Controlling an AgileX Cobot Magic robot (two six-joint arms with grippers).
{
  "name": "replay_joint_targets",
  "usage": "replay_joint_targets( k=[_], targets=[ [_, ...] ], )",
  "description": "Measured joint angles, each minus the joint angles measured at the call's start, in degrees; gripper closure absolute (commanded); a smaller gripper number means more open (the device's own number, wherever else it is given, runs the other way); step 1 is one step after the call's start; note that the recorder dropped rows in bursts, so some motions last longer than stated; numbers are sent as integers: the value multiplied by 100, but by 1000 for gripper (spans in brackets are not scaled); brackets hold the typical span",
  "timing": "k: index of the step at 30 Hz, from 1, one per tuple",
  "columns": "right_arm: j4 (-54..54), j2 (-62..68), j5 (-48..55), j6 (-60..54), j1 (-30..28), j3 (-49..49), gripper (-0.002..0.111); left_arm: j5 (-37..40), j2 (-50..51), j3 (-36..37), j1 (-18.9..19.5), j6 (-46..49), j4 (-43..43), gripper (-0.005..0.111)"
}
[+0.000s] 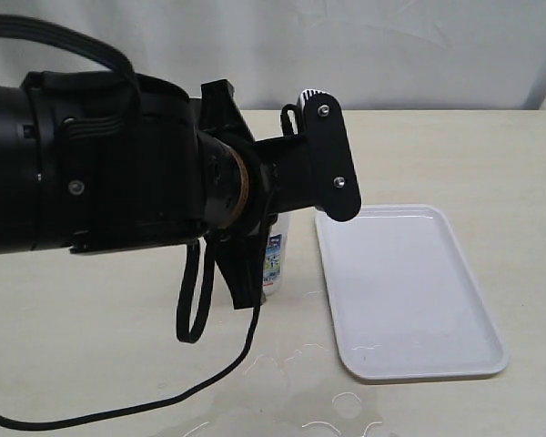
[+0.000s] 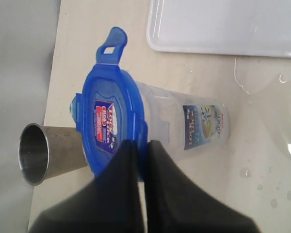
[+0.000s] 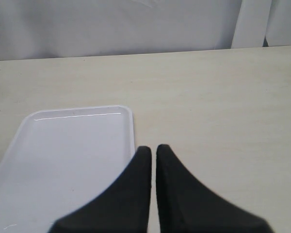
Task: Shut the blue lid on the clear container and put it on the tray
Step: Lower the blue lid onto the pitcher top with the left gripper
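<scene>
A steel cup (image 2: 43, 153) stands on the beige table (image 1: 437, 155), with water droplets (image 2: 245, 172) scattered nearby.

One lid (image 2: 109, 126), one container (image 2: 184, 127), one cup (image 2: 48, 153), one tray (image 2: 223, 24).

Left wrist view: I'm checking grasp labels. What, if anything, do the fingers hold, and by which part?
The translucent blue rounded-square plastic lid, apparently pinched by the side flap at its rim between the left gripper and its shut fingers.
</scene>
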Motion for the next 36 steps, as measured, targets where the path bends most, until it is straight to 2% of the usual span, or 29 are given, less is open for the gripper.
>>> replay_joint_targets(
  k=[24,26,30,36],
  targets=[
    [0,0,0,0,0,0,104,159,0,0,0,148,-123,106],
    [0,0,0,0,0,0,104,106,0,0,0,148,-135,101],
    [0,0,0,0,0,0,104,82,0,0,0,148,-135,84],
    [0,0,0,0,0,0,104,82,0,0,0,148,-149,74]
  ],
)
